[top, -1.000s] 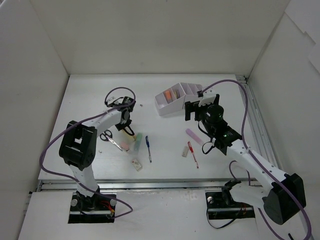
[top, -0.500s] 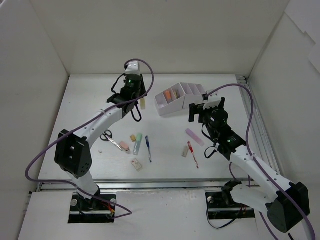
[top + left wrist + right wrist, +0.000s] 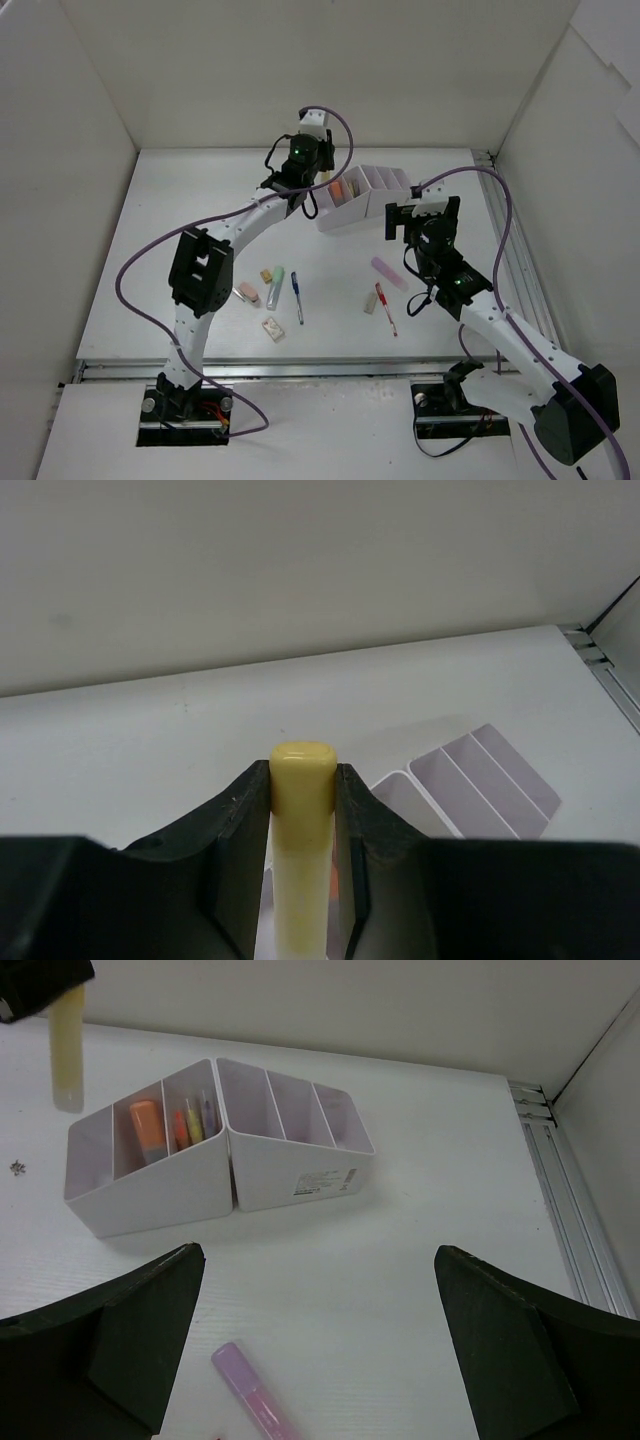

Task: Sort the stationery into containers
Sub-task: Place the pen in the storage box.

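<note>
While yellow marker [image 3: 302, 820] is clamped upright by left fingers [image 3: 235, 850] near organizer [image 3: 200, 1195] end rim, right fingers [image 3: 130, 1330] spread empty; if released off-centre, marker may be bounced onto surface [image 3: 420, 1260].

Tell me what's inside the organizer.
An orange marker stands in one slot of the organizer, with thin coloured pens next door. The walls hide the slot bottoms.

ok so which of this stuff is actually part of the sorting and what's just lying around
Part of the job: held yellow marker, organizer, lilac marker, blue pen, red pen, green marker.
Just lying about: purple cable, dark speck by the organizer, side rail.
</note>
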### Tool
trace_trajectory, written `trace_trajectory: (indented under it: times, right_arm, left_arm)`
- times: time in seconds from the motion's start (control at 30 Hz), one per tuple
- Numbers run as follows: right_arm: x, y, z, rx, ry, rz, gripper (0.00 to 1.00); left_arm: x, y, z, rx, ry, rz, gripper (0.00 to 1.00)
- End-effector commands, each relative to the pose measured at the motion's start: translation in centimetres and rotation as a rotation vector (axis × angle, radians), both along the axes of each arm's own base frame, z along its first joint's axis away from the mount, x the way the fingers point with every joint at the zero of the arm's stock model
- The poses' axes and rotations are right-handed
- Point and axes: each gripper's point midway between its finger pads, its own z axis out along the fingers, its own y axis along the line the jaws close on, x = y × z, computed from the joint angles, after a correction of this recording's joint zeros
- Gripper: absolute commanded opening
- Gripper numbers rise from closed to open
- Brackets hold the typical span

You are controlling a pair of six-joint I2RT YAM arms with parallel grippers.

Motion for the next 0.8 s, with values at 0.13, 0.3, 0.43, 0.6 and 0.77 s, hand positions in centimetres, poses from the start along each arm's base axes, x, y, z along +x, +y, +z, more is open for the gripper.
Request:
trace_trajectory:
  times: [0.13, 0.3, 0.43, 0.6, 0.77]
  right_arm:
    - [0.8, -0.2, 1.6, 0.019, -0.057, -0.037, 0.98]
    - [1.2, 0.2, 0.7, 0.02, -0.033, -0.028, 0.98]
    - [1.3, 0.5, 0.4, 0.013, -0.024, -0.017, 0.98]
    - [1.8, 0.6, -0.2, 0.009, -0.009, -0.022, 0.98]
    - [2.0, 1.0, -0.6, 0.017, 0.004, -0.004, 0.98]
  left_arm:
    - [0.3, -2.8, 6.6, -0.203, -0.195, -0.077, 0.0]
    - [0.1, -4.4, 3.5, -0.236, -0.177, -0.071, 0.0]
    - [0.4, -4.2, 2.2, -0.226, -0.156, -0.054, 0.0]
    - [-0.3, -3.7, 0.6, -0.232, -0.135, -0.044, 0.03]
    - [-1.9, -3.6, 0.1, -0.233, -0.138, -0.036, 0.13]
